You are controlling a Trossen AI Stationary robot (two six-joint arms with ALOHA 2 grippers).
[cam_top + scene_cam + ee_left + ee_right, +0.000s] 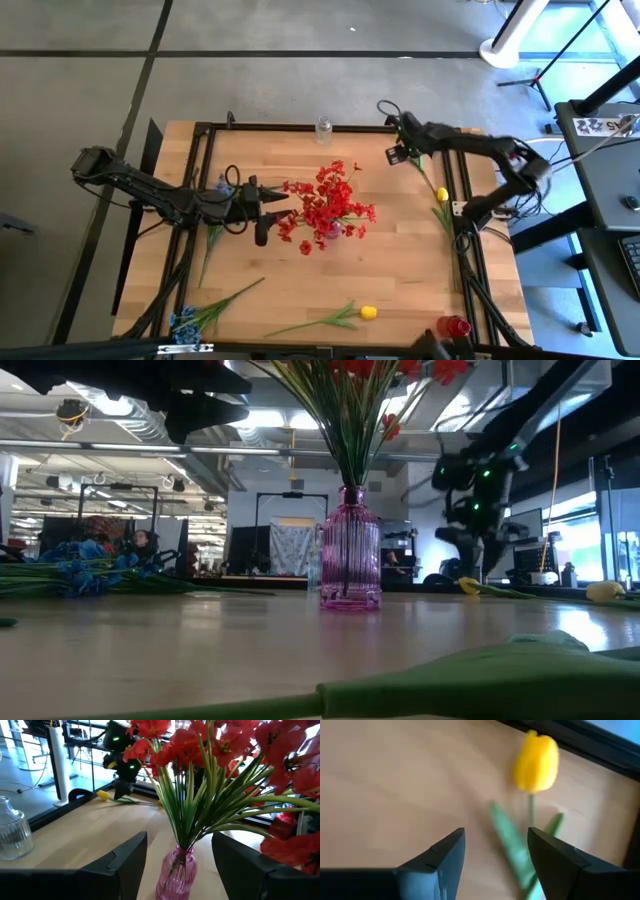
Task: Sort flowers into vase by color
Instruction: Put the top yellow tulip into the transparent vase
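Nearby, clear vase [323, 127] at far edge; red vase [453, 327] near edge.

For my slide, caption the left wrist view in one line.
Open left gripper facing the pink vase of red flowers, with a yellow tulip lying beyond.

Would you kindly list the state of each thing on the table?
Red flowers: upright in the pink vase.
Clear vase: empty.
Yellow tulips: lying flat.
Blue flowers: lying flat.
Left gripper: open, empty.
Right gripper: open, above a tulip.
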